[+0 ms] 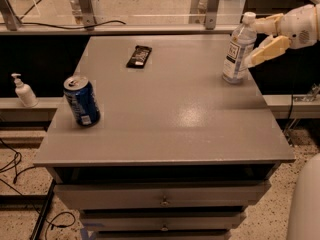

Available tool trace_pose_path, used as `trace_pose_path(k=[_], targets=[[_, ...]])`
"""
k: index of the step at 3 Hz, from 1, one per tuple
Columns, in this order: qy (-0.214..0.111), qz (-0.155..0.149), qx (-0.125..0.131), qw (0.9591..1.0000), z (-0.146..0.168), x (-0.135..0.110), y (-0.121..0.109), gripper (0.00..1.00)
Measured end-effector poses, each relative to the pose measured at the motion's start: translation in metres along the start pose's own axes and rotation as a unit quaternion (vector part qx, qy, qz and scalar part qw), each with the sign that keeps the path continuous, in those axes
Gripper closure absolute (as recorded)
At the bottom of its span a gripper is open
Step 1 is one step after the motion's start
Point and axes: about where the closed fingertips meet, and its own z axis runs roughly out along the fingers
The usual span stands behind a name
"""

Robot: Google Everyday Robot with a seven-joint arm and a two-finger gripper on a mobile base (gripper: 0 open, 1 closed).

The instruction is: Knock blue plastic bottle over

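Note:
The blue plastic bottle (238, 49) stands upright near the table's right edge, clear with a white cap and white label. My gripper (258, 40) comes in from the right at the bottle's upper half. It is open, with one cream finger by the cap and the other beside the label. The fingertips are at the bottle's right side, touching or nearly touching it.
A blue soda can (81, 100) stands at the table's left front. A dark wrapped snack bar (138, 56) lies at the back middle. A small white pump bottle (23, 90) stands on a ledge left of the grey table (170, 124). Drawers sit below the tabletop.

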Motion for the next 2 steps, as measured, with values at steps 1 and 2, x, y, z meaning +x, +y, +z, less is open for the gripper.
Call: trace_pose_path(k=[1,2], targets=[[-0.052,-0.001,-0.027,0.9983,0.000,-0.042,0.015,0.00],[-0.065,0.026,-0.093,0.9932,0.020,-0.062,0.055,0.00]])
